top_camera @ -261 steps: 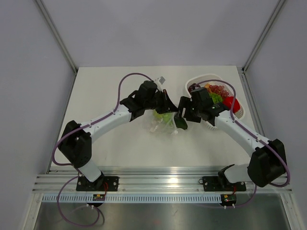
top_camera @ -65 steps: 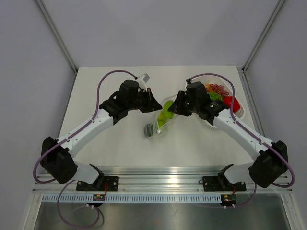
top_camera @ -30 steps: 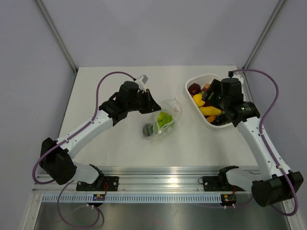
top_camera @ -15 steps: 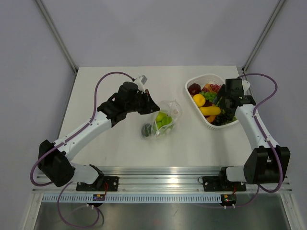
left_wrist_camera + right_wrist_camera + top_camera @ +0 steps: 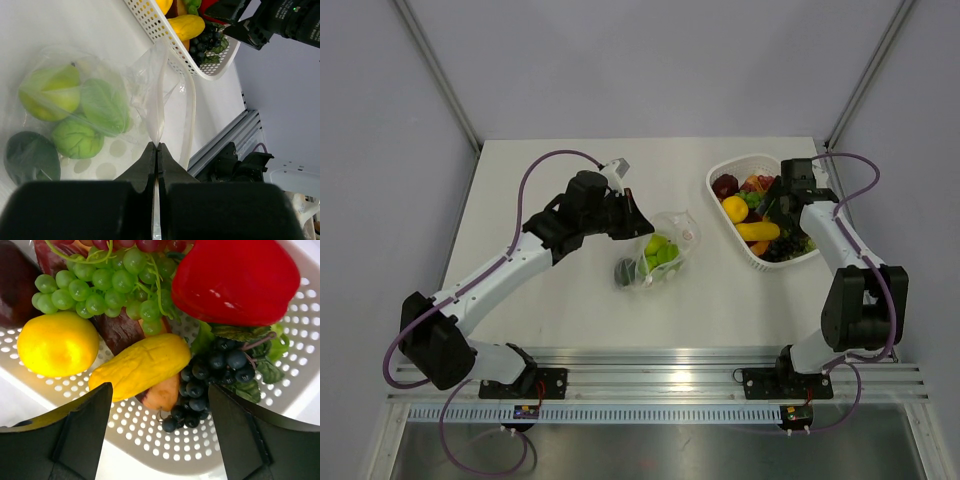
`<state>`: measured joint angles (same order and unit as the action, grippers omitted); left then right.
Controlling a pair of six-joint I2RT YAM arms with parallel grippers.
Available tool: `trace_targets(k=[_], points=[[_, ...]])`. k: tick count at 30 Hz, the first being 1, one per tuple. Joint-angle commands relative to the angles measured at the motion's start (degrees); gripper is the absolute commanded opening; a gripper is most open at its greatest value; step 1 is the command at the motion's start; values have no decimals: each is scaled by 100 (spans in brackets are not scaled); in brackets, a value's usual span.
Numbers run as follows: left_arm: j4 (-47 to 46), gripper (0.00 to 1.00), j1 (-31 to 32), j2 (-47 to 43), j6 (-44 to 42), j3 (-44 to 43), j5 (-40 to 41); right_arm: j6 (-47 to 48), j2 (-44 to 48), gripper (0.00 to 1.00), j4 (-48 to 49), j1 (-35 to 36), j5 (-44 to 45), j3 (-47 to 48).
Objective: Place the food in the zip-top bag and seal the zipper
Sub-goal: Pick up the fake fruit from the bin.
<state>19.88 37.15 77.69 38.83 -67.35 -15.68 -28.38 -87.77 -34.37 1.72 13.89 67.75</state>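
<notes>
- The table [image 5: 570, 300] is white and flat, with plain grey walls [image 5: 650, 70] around it and a metal rail [image 5: 660, 380] along the near edge.
- The bag [image 5: 665, 250] lies in the middle of the table, and the white basket [image 5: 150, 435] sits well to its right.
- The left gripper [image 5: 156, 147] has its fingers pressed together on a thin edge of the bag.
- The right gripper [image 5: 157, 387] hangs over the basket with its fingers wide apart — nothing is in it.
- Food in the bag: a yellow-green pear [image 5: 47, 92] and two green pieces [image 5: 102, 105].
- A dark green piece [image 5: 30, 155] lies at the bag's low end; I cannot tell if it is inside.
- Food in the basket: a red pepper [image 5: 240, 280], green grapes [image 5: 100, 280], a lemon [image 5: 57, 342], a long yellow piece [image 5: 142, 365] and dark grapes [image 5: 215, 370].
- The zipper [image 5: 192, 107] is a thin clear strip, hard to see — I cannot tell if it is pressed closed.
- From above, the right arm hides part of the basket.
- In the right wrist view the basket runs off the top and both sides, and a dark red thing [image 5: 15, 285] is cut off at the left.
</notes>
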Motion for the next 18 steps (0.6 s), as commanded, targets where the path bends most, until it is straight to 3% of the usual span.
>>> trace_targets(k=[1, 10, 13, 18], points=[[-134, 0, 21, -158, -200, -58, -137, -299, -188, 83, 369, -5, -123, 257], [-133, 0, 12, -123, -218, -94, -251, 183, -820, 66, 352, -5, -71, 1100], [-116, 0, 12, -114, -262, -138, -251, 587, -1284, 67, 151, 4, 8, 1617], [-142, 0, 21, -35, -279, -155, -312, 1308, -2173, 70, -421, 188, 939, 2892]])
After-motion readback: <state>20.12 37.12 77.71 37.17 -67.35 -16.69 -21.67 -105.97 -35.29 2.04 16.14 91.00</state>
